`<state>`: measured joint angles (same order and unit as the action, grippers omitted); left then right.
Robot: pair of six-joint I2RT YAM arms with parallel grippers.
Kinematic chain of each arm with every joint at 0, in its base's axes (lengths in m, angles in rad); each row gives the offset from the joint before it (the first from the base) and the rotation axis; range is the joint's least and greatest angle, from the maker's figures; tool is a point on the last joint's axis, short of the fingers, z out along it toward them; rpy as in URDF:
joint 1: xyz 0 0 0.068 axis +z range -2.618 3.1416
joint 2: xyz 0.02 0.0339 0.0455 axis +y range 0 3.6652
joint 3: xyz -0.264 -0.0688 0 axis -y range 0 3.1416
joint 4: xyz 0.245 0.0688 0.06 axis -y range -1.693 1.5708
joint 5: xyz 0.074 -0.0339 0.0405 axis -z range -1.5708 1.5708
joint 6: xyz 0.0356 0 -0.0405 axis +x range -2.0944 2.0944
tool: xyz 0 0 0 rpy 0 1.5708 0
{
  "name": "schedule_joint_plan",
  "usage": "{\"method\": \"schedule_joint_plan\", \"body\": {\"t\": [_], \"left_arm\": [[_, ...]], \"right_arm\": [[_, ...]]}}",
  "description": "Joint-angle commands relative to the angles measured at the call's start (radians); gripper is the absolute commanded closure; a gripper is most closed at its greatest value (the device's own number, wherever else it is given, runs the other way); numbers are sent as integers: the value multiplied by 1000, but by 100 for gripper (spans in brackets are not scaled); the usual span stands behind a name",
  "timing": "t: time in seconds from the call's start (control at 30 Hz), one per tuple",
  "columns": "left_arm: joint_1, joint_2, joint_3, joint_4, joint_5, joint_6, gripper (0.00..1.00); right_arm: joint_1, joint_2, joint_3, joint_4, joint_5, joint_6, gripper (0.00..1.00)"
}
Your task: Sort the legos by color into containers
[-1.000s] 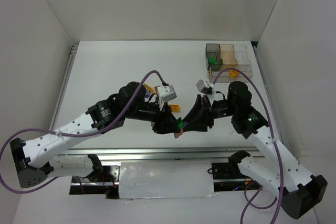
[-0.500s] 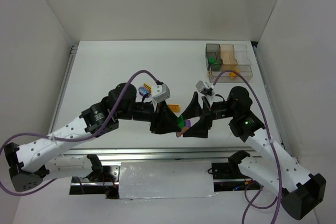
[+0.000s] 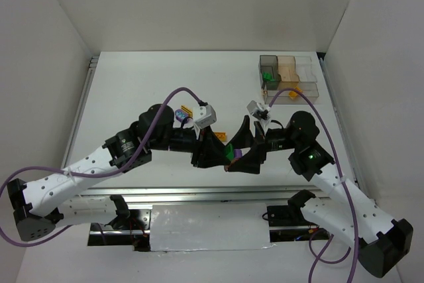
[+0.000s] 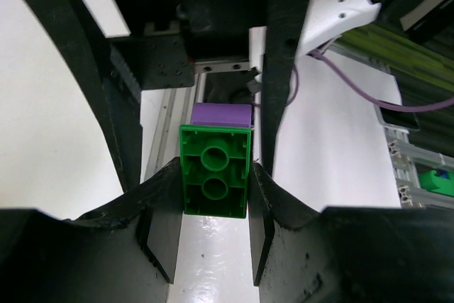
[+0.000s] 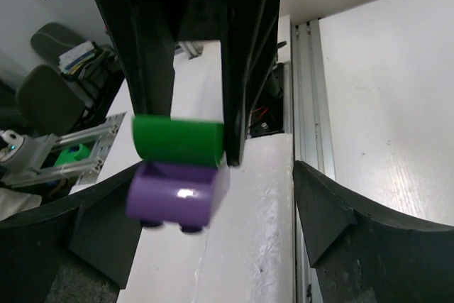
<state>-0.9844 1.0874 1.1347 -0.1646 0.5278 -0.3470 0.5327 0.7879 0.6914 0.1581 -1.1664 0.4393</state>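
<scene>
Within the left hand (image 4: 214, 169) sits a green-purple lego stack (image 4: 215, 184)

green lego (image 4: 215, 175) atop purple lego (image 5: 177, 195), compartmented tray (image 3: 308, 71)

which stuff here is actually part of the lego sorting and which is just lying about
Job: green brick with purple brick against it, in the shut left gripper; open right gripper; loose yellow bricks; divided tray.
Lying about: purple cables; metal rail; silver sheet.
</scene>
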Motion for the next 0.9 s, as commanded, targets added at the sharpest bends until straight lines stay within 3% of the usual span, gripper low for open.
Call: {"method": "schedule_joint_plan", "body": {"t": [0.0,0.17,0.27,0.33,0.43,0.6,0.87], "left_arm": [[-5,40,26,-16,-84,8,100],[-4,49,33,-47,-127,11,100],[-3,40,27,-35,-120,8,100],[-3,32,25,-32,-123,8,100],[-2,11,19,-13,-108,9,100],[1,-50,4,22,-55,14,100],[3,-64,2,-1,-46,23,100]], "right_arm": [[15,-18,-3,67,131,35,14],[15,-58,-24,93,171,47,20],[16,-72,-23,92,177,46,37],[15,-65,-6,52,178,6,36],[13,-52,-4,-6,188,-36,26],[6,-73,-38,32,162,-16,25],[6,-95,-24,66,137,6,38]]}}
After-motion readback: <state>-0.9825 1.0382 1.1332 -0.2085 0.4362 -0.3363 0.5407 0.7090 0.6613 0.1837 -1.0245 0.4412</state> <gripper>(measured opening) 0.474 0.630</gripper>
